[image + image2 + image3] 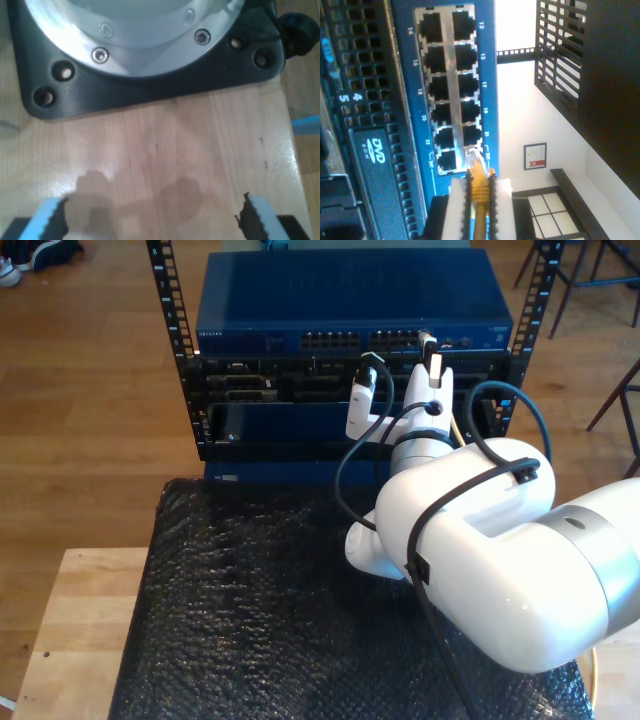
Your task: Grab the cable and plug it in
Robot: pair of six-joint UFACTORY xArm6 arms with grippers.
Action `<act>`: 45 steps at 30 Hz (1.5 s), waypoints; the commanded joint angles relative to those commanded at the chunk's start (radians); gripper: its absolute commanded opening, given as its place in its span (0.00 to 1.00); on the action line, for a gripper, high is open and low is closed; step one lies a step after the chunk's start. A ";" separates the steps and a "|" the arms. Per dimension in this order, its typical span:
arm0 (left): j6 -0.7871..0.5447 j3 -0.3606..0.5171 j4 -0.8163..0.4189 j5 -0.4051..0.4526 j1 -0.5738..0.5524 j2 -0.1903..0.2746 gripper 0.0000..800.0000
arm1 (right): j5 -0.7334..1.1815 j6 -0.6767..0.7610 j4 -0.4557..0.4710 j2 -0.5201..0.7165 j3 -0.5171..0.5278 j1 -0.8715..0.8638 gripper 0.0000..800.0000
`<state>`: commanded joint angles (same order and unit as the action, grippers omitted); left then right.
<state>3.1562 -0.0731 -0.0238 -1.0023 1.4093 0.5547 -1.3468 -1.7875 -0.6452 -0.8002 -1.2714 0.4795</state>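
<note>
1. Second wrist view: my second pincer (pixel 479 200) is clenched on the cable (pixel 479 187), whose clear plug (pixel 474 159) sits at the switch (pixel 490 60), touching the rim of a port in its last row.
2. To do this well, I judge: square the plug to that port, then push straight in without side drift.
3. My first pincer (pixel 152 217) is released over bare bench (pixel 175 145), near an arm's base plate (pixel 150 80).

1st tool (pixel 152 217) agape, pointing down; 2nd tool (pixel 479 192) clamped, arm outstretched.
</note>
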 joint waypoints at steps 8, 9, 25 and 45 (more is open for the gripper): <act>0.000 0.000 0.000 0.000 0.000 0.000 1.00 | 0.000 -0.002 0.000 0.000 0.000 0.002 0.00; 0.000 0.000 0.000 0.000 0.000 0.000 1.00 | 0.002 -0.002 0.000 0.000 0.000 0.000 0.00; 0.000 0.000 0.000 0.000 0.000 0.000 1.00 | 0.002 -0.002 0.000 -0.003 -0.011 -0.005 0.00; 0.000 0.000 0.000 0.000 0.000 0.000 1.00 | 0.014 0.000 0.003 -0.005 -0.012 0.002 0.00</act>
<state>3.1562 -0.0731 -0.0238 -1.0023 1.4093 0.5547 -1.3330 -1.7875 -0.6421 -0.8048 -1.2837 0.4810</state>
